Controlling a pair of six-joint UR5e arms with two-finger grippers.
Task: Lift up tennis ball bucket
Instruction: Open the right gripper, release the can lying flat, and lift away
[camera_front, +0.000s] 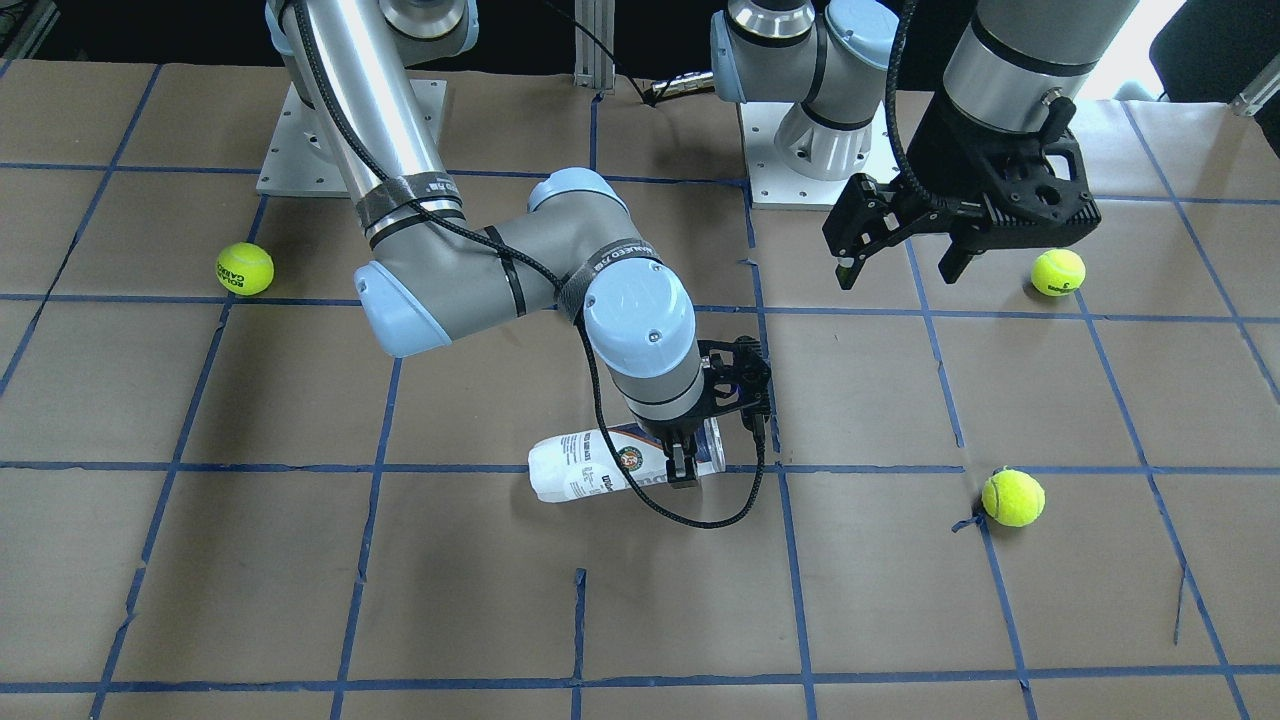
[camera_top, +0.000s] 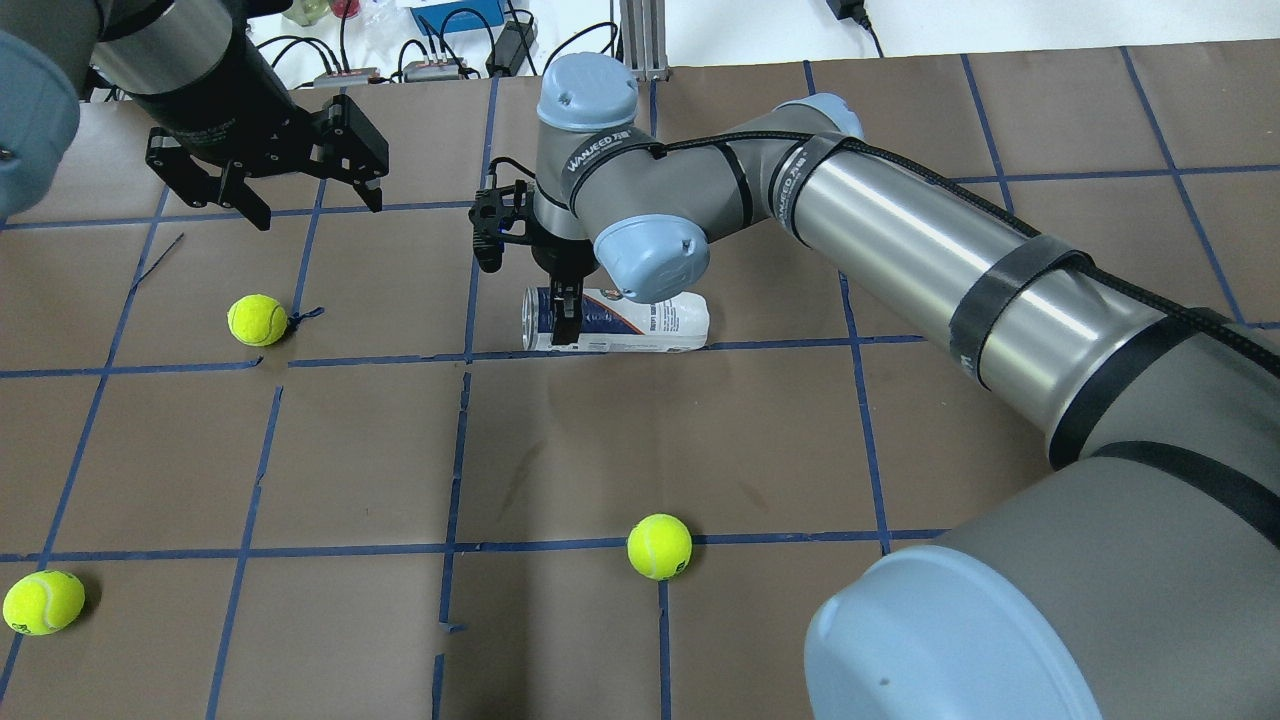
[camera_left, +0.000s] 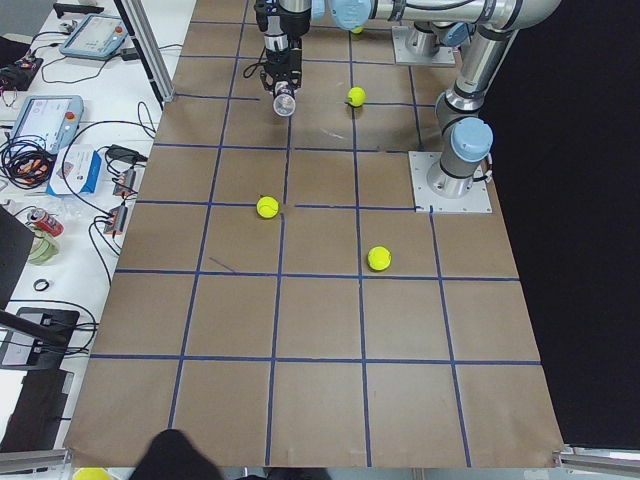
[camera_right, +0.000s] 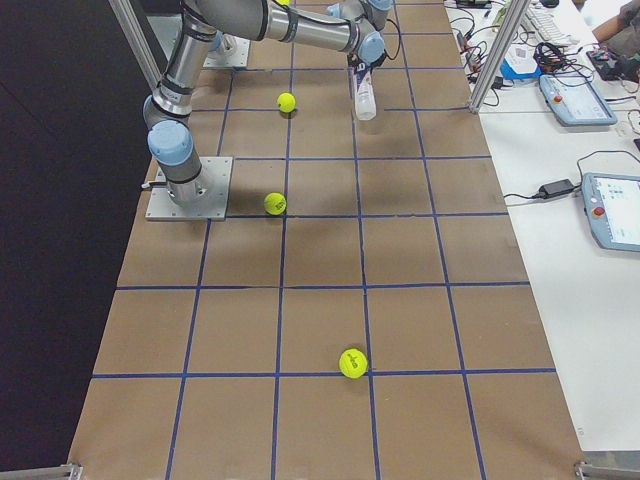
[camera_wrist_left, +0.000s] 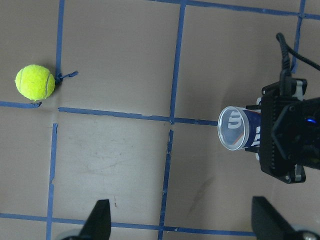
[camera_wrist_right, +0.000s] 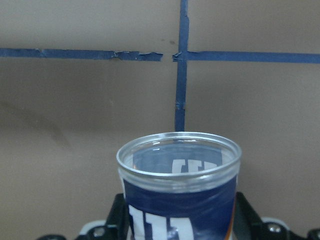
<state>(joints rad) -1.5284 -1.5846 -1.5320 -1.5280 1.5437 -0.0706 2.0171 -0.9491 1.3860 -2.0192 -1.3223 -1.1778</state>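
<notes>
A: Front-facing: tennis ball bucket (camera_front: 600, 465) lies on its side just below frame centre. right gripper (camera_front: 688, 452) is clenched across it near the open end. Far finger is hidden.
B: left gripper (camera_front: 898, 272)?
A: Upper right, jaws spread, holding nothing.
B: Overhead?
A: Fingers straddle the bucket at frame centre. Most of its length sticks out rightward, unsupported. With an off-centre grip like that I'd expect droop or pivot.
B: Handling?
A: Right wrist: bucket fills the bottom centre. Thin clear wall, open mouth, looks empty. My read is light and slick, with a rim that flexes. Squeeze gently. Mid-label would balance better.
B: Room?
A: Left wrist: bucket at right-centre, nearest tennis ball (camera_wrist_left: 34, 82) upper left, well apart. Side views: bucket near the top, table (camera_left: 330, 400) edges well away. Straight up looks free.
</notes>
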